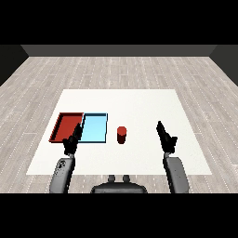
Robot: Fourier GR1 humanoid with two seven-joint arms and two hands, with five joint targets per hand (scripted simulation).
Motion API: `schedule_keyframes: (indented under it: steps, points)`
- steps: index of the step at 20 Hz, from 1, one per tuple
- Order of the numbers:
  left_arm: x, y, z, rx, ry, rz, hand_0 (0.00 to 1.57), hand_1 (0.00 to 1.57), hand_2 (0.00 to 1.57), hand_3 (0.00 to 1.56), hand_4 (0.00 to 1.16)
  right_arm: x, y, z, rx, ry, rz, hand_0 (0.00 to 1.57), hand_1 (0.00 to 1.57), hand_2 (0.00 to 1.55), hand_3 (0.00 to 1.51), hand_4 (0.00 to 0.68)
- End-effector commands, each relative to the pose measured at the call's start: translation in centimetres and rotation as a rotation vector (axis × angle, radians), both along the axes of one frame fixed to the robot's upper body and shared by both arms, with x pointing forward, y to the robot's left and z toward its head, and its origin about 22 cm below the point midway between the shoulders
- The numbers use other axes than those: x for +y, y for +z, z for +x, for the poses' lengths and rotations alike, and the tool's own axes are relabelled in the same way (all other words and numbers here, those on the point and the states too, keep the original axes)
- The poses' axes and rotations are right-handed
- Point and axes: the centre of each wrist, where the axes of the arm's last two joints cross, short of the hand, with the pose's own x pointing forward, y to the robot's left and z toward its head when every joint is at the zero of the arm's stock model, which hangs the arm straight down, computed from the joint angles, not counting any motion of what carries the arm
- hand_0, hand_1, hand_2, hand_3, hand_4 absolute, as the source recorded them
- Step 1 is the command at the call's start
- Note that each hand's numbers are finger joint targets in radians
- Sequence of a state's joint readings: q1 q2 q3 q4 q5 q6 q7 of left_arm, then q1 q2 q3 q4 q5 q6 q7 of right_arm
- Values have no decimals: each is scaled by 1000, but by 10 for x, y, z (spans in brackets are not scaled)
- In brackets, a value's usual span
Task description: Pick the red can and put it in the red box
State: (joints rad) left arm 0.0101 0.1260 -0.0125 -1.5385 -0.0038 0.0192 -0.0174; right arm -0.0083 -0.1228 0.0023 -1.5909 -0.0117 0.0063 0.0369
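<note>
A small red can (122,135) stands upright on the white table (139,107), just right of the light blue tray (94,128). The red tray (65,125) lies to the left of the blue one, side by side with it. My right hand (166,136) hovers to the right of the can, well apart from it, fingers straight and holding nothing. My left hand (73,138) is raised over the near edge where the two trays meet, fingers also straight and empty.
The table's near edge runs beneath both forearms. Grey wood flooring surrounds the table on all sides.
</note>
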Motion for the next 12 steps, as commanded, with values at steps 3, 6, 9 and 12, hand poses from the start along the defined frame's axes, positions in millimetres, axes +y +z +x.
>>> schedule_keyframes:
  steps: [3,6,9,12]
  points:
    - [-4,5,2,-26,-22,-18,0,0,0,0,0,0,-2,-20,-21,-15,14,0,0,0,0,0]
    - [4,0,3,-47,-35,-48,0,0,0,0,0,-9,-3,-44,-55,-40,27,0,0,0,0,0]
    - [-12,44,12,-484,-58,-137,0,0,0,0,0,13,17,-22,-339,73,125,0,0,0,0,0]
    - [7,34,-3,-492,-78,-147,0,0,0,0,0,-1,2,-55,-346,99,134,0,0,0,0,0]
